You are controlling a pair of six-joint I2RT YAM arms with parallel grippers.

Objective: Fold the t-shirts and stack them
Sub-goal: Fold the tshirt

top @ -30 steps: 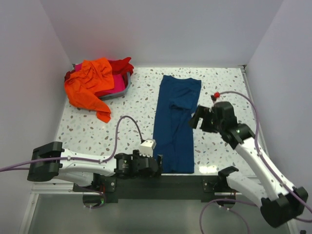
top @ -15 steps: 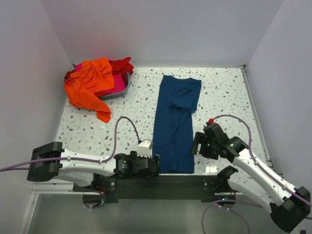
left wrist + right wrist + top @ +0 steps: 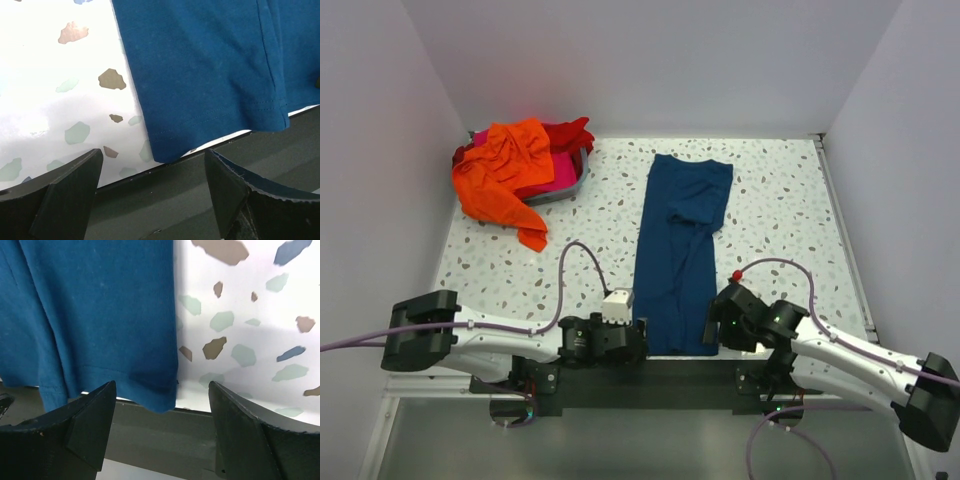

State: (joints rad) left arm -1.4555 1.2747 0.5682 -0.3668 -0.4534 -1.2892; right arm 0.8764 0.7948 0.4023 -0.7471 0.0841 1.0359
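Navy t-shirt (image 3: 680, 250) folded lengthwise, orange, red, pink t-shirts (image 3: 515, 170) heaped

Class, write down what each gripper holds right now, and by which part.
Nothing is held. The left gripper and right gripper both have open jaws, poised at the navy t-shirt's near hem corners.

Pale lavender walls (image 3: 650, 60) enclose a brightly lit, white terrazzo-speckled table (image 3: 780, 190).

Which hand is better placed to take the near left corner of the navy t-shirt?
Left. The left hand is open right at that corner of the navy t-shirt, which shows between its fingers. The right hand, also open, is at the other near corner.
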